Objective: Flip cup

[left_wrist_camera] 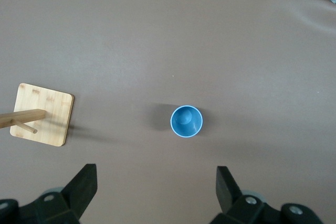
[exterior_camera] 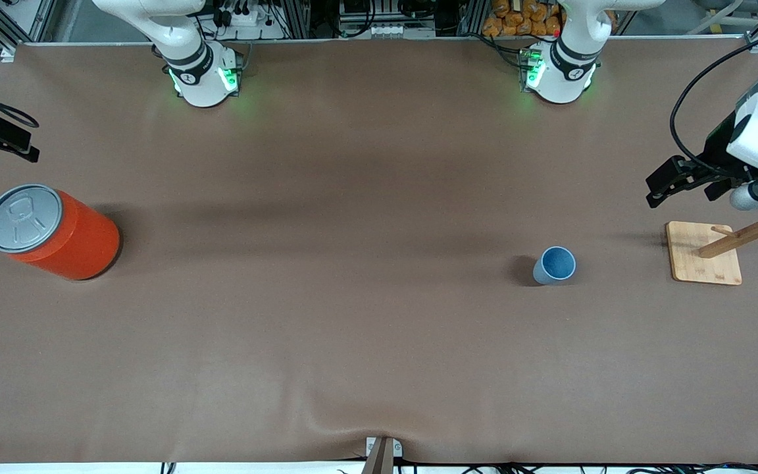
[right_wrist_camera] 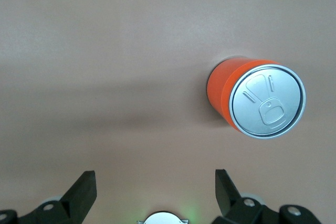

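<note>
The table (exterior_camera: 353, 164) holds a red can (exterior_camera: 56, 234) at the right arm's end. The left gripper (left_wrist_camera: 156, 190), fingers spread and empty, hangs high; the cup (exterior_camera: 555, 265) stands mouth-up at its twelve o'clock, nearer this arm. The right gripper (right_wrist_camera: 155, 190) waits, released.

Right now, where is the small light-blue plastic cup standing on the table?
The small light-blue plastic cup stands upright, mouth up, on the brown table toward the left arm's end, beside the square wooden stand and apart from it.

The cup (exterior_camera: 555, 265) looks like smooth matt plastic, the stand (exterior_camera: 704, 253) pale wood, the can's lid (exterior_camera: 23, 218) brushed metal.
</note>
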Motion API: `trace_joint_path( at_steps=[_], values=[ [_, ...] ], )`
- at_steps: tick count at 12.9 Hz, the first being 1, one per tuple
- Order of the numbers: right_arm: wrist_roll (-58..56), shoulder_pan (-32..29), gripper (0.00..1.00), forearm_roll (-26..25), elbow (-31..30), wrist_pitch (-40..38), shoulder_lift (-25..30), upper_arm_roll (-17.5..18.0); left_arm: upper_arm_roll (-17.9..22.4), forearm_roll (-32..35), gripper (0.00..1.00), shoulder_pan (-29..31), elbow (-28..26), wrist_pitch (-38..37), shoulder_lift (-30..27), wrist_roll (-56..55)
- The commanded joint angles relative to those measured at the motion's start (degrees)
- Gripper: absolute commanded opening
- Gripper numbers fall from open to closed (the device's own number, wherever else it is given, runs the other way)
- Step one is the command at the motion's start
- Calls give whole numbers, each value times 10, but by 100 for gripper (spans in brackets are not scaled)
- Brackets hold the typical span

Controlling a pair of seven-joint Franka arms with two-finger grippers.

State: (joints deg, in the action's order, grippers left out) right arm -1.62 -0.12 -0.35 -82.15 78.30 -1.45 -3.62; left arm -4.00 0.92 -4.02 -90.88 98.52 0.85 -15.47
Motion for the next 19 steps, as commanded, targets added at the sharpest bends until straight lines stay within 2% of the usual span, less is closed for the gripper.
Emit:
trace_joint_path(
  at_steps=[1, 19],
  values=[
    [2, 3, 100, -7, 11, -7, -5, 0, -3, 12, 100, 3, -4, -8, -9, 6],
    [2, 3, 100, -7, 11, -7, -5, 0, -5, 3, 100, 16, -2, -30, -9, -5]
  ],
)
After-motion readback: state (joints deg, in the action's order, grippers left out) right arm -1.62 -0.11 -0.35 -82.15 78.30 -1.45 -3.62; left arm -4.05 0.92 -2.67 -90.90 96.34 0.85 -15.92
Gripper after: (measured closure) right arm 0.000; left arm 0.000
